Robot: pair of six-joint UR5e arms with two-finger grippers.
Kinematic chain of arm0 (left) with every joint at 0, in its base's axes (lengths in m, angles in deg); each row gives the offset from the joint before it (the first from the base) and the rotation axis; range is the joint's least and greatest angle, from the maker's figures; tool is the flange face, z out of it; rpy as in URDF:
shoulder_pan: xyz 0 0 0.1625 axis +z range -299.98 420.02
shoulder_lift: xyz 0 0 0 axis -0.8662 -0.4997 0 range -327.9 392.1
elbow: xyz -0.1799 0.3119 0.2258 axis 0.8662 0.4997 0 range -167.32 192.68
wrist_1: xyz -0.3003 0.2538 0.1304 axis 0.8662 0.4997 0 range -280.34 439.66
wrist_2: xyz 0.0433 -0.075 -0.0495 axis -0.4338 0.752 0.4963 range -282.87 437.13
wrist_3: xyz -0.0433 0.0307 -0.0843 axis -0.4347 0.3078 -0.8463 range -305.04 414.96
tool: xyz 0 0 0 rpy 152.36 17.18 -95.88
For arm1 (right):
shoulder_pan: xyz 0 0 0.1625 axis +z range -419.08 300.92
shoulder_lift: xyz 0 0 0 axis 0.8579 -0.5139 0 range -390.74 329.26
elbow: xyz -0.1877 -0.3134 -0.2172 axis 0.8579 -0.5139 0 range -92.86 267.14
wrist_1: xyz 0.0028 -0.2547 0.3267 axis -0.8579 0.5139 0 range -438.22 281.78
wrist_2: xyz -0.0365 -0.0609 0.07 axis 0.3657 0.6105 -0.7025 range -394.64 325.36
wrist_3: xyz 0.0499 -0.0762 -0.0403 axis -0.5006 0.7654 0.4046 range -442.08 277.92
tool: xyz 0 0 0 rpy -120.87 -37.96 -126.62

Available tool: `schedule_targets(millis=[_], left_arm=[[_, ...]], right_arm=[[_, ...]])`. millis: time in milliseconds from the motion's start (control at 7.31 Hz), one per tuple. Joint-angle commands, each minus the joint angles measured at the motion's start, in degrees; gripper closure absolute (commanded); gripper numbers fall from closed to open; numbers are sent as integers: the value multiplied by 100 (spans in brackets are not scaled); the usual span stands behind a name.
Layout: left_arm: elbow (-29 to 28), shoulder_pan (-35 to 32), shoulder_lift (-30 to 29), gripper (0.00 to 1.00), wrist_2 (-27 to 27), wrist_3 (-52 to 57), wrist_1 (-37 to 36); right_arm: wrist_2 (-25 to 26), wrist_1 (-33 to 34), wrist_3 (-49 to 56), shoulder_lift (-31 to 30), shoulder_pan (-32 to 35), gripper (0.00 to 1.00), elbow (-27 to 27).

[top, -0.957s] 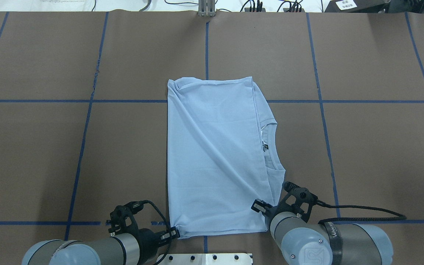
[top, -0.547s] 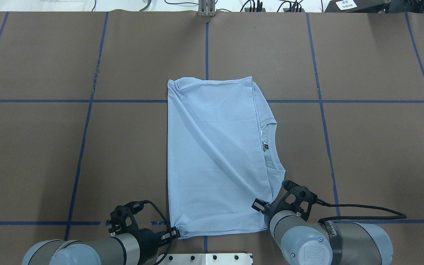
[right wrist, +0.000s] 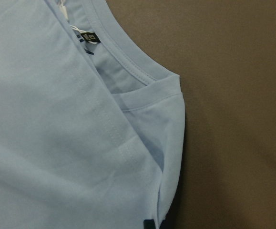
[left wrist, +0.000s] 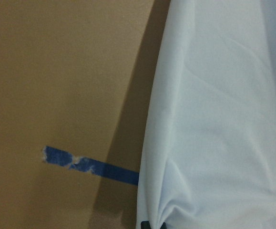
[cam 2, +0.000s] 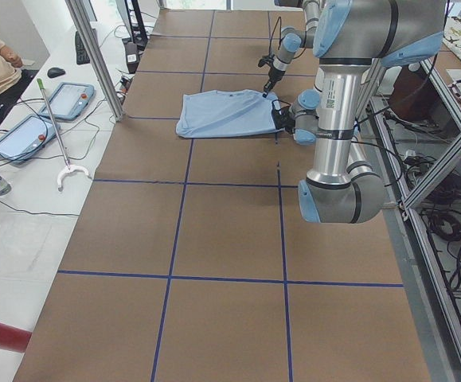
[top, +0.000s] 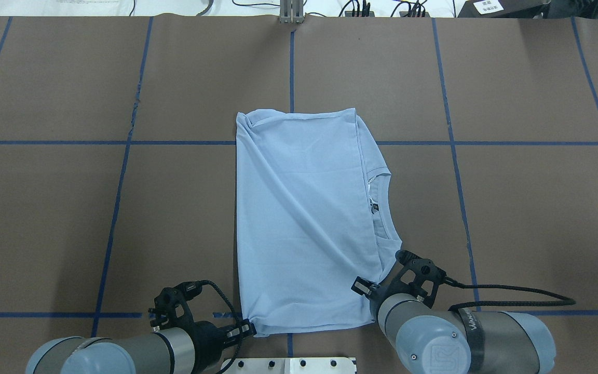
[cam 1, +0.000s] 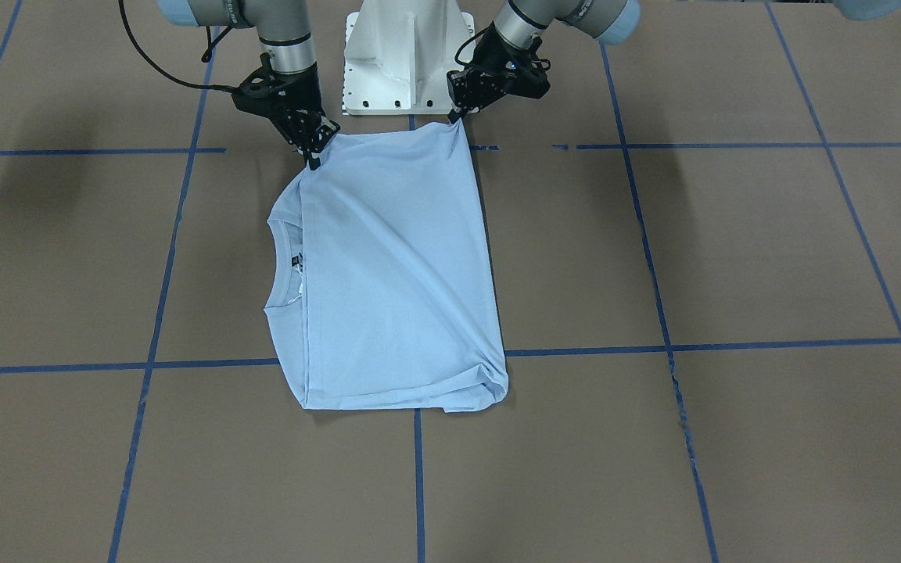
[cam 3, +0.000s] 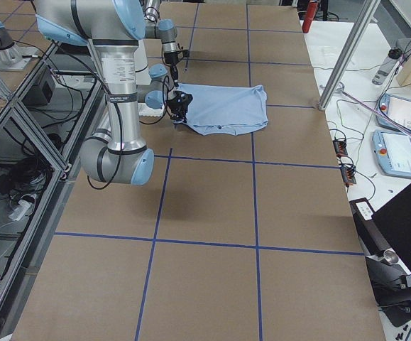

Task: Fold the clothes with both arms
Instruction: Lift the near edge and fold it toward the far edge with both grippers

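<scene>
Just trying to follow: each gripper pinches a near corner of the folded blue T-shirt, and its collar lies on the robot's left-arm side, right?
Not quite: the collar lies on the right-arm side, as the overhead view shows. The left gripper and right gripper do each pinch a near T-shirt corner.

The T-shirt point(top: 304, 218) lies in the middle of the bench point(top: 70, 208), with the robot's base plate point(top: 288, 365) at its 6 o'clock. Its collar point(top: 382, 213) sits on the 3 o'clock edge. The left hand point(top: 247, 328) is on the shirt's 7 o'clock corner, and the right hand point(cam 1: 313, 155) is on its 5 o'clock corner.
</scene>
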State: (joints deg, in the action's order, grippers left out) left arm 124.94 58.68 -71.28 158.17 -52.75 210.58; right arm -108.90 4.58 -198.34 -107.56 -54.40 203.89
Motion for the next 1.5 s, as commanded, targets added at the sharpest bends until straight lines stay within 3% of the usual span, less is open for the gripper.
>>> schedule_targets(millis=[0, 137, 410, 547, 821, 1094, 1368], left_arm=[[899, -138, 63, 100, 350, 119, -572], [1530, -173, 54, 100, 560, 127, -1212], [2612, -279, -15, 100, 851, 128, -2443], [2756, -497, -181, 100, 1096, 232, -2823], [2539, -1041, -350, 100, 1151, 845, -3125], [1891, -1648, -664, 100, 1177, 1364, -3134], [1336, -1948, -1025, 100, 1186, 1594, -3135]], right_arm=[[-36, 25, 7, -16, 42, 100, 487], [-45, 191, 7, -43, 95, 100, 786], [-595, 1627, 7, 19, 260, 100, 2030], [-807, 1903, 7, 358, 393, 100, 2054], [-818, 2091, 155, 1043, 647, 100, 1320], [-896, 2073, 804, 1510, 1261, 100, 590], [-1344, 2038, 1332, 1924, 2017, 100, -183]])
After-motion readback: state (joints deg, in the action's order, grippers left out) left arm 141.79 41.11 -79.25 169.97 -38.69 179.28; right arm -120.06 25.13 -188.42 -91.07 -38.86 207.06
